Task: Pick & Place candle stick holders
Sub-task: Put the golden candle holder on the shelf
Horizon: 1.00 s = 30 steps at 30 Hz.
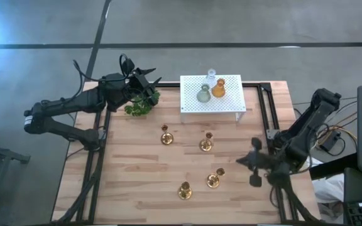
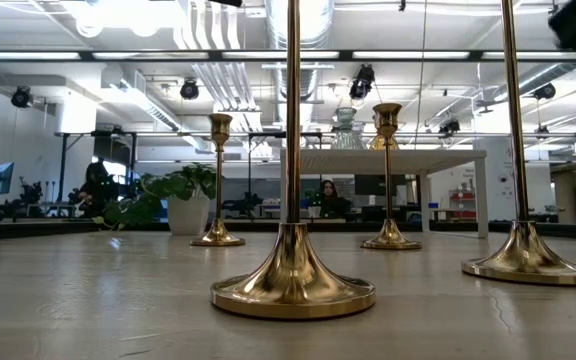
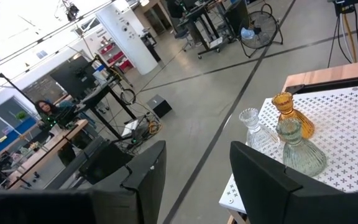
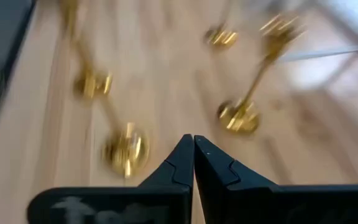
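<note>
Gold candlesticks (image 1: pixel 213 180) just beside empty right gripper (image 1: pixel 254 169).

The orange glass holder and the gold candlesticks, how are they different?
The amber glass holder is squat, bulbous and see-through; the gold candlesticks are slim, tall, shiny metal. The amber one sits up on the white perforated stand; the four gold ones stand on the wooden table. All are upright, and no gripper holds any.

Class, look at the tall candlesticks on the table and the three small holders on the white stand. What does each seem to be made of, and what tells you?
The candlesticks look like polished gold-coloured metal, perhaps brass: their bases mirror the room. The amber holder, pale green holder and clear holder look like glass: you can see through them. The white stand is perforated, possibly painted metal.
</note>
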### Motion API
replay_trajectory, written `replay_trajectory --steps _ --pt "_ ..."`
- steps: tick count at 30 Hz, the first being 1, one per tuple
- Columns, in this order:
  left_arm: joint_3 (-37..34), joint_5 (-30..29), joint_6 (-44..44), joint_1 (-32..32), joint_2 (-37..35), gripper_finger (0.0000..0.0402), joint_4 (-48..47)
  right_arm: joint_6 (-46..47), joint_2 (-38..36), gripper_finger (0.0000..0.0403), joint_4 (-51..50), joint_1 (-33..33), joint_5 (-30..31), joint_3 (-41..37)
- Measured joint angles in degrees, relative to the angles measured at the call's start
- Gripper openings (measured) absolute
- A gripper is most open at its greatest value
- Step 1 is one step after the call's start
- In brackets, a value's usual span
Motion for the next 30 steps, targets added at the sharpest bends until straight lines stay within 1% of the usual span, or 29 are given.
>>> replay_trajectory --steps 2,3,4,8,10,13,15,19,24,30 --pt "0.00 0.00 0.01 0.00 0.00 0.0184 -0.03 -4.45 1.79 0.0008 2.69 0.00 -6.31 -2.70" --pt "0.00 -0.02 0.00 0.02 0.00 0.0184 -0.05 -4.96 2.76 0.0008 4.90 0.00 -8.92 -3.88" --pt "0.00 0.00 0.01 0.02 0.00 0.0183 -0.08 -5.11 3.63 0.0008 7.67 0.01 -10.07 -5.05" --pt "0.00 0.00 0.01 0.00 0.00 0.0184 -0.14 -8.18 6.21 0.0008 22.01 0.26 -10.56 -8.89" --pt "0.00 0.00 0.00 -0.01 0.00 0.0183 -0.32 -8.98 7.63 0.0008 27.04 -0.29 -10.38 -9.87" --pt "0.00 0.00 0.01 0.00 0.02 0.0184 -0.42 -8.49 9.16 0.0009 29.78 -1.36 -8.41 -10.12" --pt "0.00 0.00 0.00 0.00 0.02 0.0183 -0.51 -7.57 9.96 0.0015 29.84 -2.57 -7.73 -9.92" --pt "0.00 -0.01 0.00 -0.01 0.02 0.0183 -0.74 -7.56 11.18 0.0046 31.17 -4.93 -7.95 -9.37" --pt "0.00 -0.01 0.01 0.01 0.02 0.0184 -0.94 -7.79 12.30 0.0101 33.51 -6.53 -8.07 -9.37" --pt "0.00 0.00 -0.02 0.00 0.02 0.0183 -0.95 -7.79 12.39 0.0155 33.58 -6.58 -11.16 -9.17"
